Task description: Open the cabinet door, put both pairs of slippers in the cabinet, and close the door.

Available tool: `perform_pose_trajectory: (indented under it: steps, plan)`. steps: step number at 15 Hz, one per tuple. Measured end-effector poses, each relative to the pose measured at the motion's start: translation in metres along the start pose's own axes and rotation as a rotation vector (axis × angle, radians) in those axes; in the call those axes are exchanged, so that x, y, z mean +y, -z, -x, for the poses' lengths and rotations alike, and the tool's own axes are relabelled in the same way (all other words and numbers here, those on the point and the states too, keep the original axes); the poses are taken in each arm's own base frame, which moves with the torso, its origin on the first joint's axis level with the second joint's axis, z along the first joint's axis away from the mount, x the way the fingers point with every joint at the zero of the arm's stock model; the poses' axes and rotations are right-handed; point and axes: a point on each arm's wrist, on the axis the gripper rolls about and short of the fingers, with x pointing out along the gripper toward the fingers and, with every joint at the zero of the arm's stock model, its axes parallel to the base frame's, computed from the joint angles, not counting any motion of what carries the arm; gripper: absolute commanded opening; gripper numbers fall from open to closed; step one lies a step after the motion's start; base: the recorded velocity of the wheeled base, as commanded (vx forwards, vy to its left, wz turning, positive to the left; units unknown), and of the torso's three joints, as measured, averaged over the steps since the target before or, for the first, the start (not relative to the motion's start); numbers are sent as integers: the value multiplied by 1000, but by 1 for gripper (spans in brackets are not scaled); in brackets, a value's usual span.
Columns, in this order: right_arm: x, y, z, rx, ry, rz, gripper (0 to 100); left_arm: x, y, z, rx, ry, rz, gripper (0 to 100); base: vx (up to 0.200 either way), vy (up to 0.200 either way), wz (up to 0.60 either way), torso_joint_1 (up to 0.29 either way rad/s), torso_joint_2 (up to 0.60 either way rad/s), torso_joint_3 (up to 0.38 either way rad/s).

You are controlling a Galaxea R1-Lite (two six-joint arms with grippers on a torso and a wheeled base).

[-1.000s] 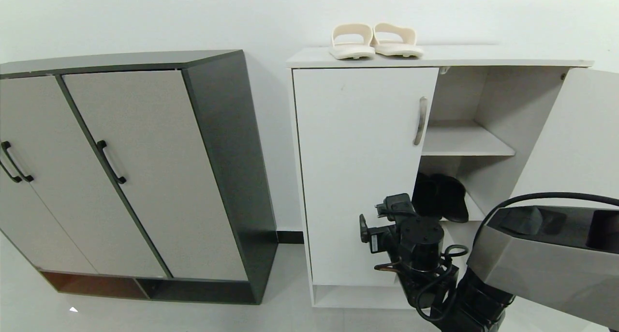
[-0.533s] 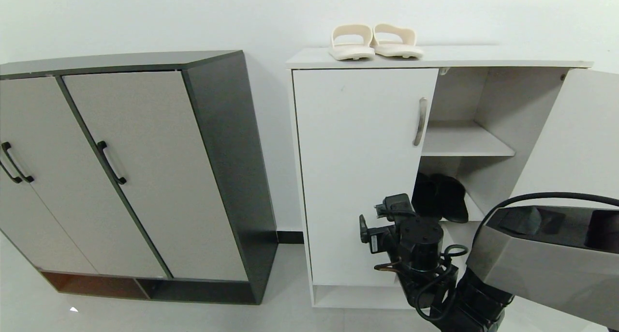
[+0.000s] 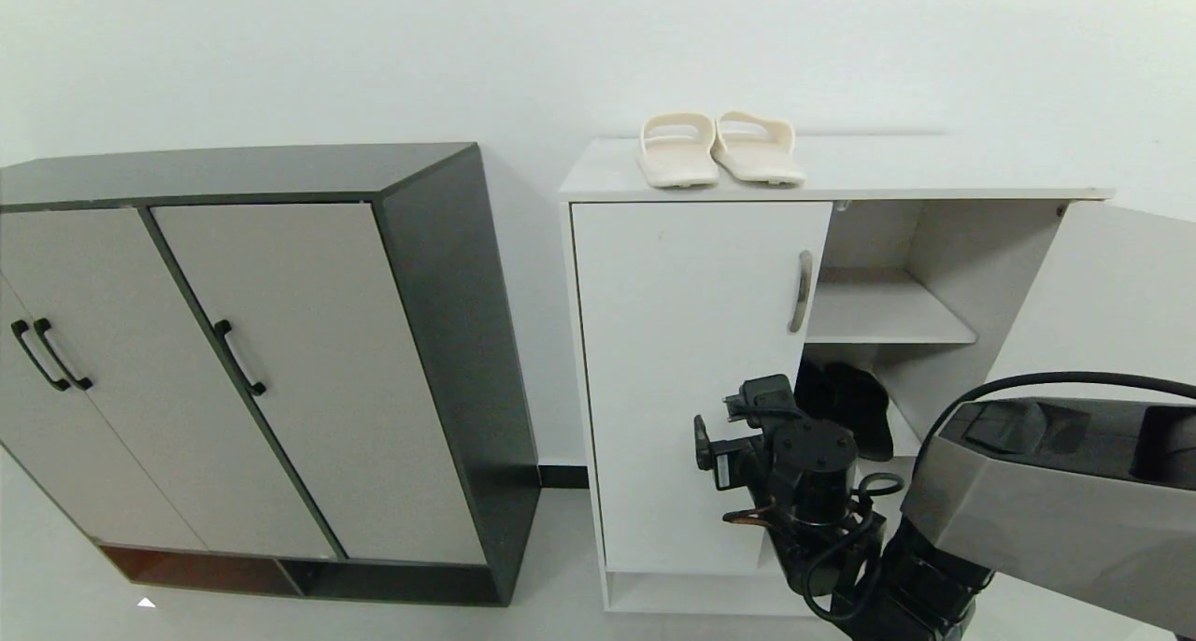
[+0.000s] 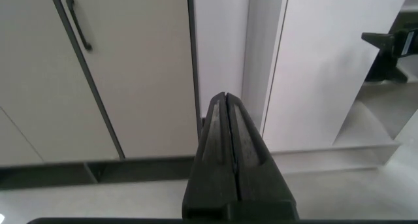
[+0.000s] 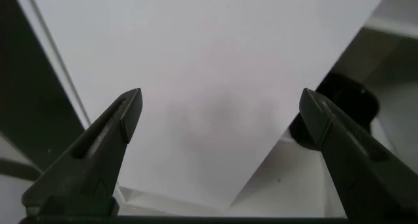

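A pair of beige slippers [image 3: 719, 148] lies on top of the white cabinet [image 3: 934, 166]. The cabinet's right door [image 3: 1112, 295] stands open and its left door [image 3: 691, 361] is shut. A pair of black slippers [image 3: 846, 398] sits on the lower shelf inside, also seen as black slippers [image 5: 346, 106] past the door edge. My right arm [image 3: 813, 491] is low in front of the left door. My right gripper [image 5: 221, 96] is open and empty, facing that door panel. My left gripper [image 4: 225, 100] is shut on nothing, pointing toward the gap between the two cabinets.
A dark cabinet [image 3: 280, 342] with three shut grey doors and black handles stands left of the white one, a narrow gap between them. The upper shelf [image 3: 878, 319] in the white cabinet is bare. Grey floor lies in front.
The head camera has shifted, so both cabinets sit lower in the picture and more of their tops shows. The slippers, the doors and my right arm have not visibly moved.
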Motion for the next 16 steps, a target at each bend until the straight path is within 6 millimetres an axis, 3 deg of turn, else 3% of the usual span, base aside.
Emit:
perform_pose_trajectory:
  steps: [16]
  plan:
    - [-1,2,1,3,1,4,100,0,0,0,2,-1,0,0,0,0,0,180,-493,-316]
